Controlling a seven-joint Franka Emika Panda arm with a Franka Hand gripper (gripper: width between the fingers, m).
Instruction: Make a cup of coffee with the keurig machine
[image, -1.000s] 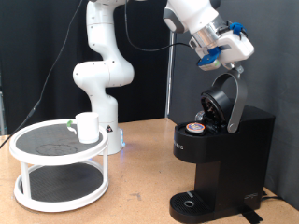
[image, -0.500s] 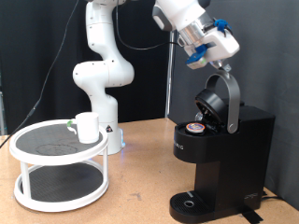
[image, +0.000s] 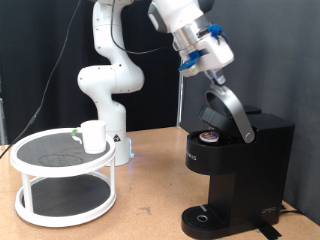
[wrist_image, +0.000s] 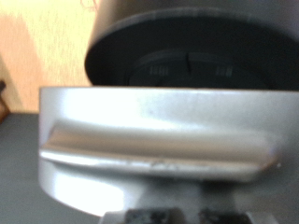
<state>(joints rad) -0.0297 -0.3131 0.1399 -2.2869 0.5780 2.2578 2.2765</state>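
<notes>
Since a second ago the gripper (image: 214, 68) has been swinging toward the exterior view's left and dropping, and the silver handle (image: 232, 113) under it has been tipping forward with it, so the lid (image: 214, 112) is sitting lower over the pod than it was. On the keurig machine (image: 238, 170), at the exterior view's right, the lid is hanging partly closed, with the brown-topped pod (image: 208, 136) still showing in its round well beneath, apparently loaded for brewing. The gripper is riding just above the handle's upper end, seemingly pressing it down; whether it is touching, I cannot tell from either view, but its fingers are together. In the wrist view the handle (wrist_image: 159, 140) is filling the frame as a broad silver band with the dark domed lid (wrist_image: 187, 47) beyond it, which fits a hand parked right against the handle. The drip tray (image: 205, 214) at the machine's base is standing without a mug. The cup (image: 94, 136) is sitting well apart, on the top shelf of a white two-tier round stand (image: 60, 185) at the exterior view's left, in front of the robot's white base (image: 108, 80).
</notes>
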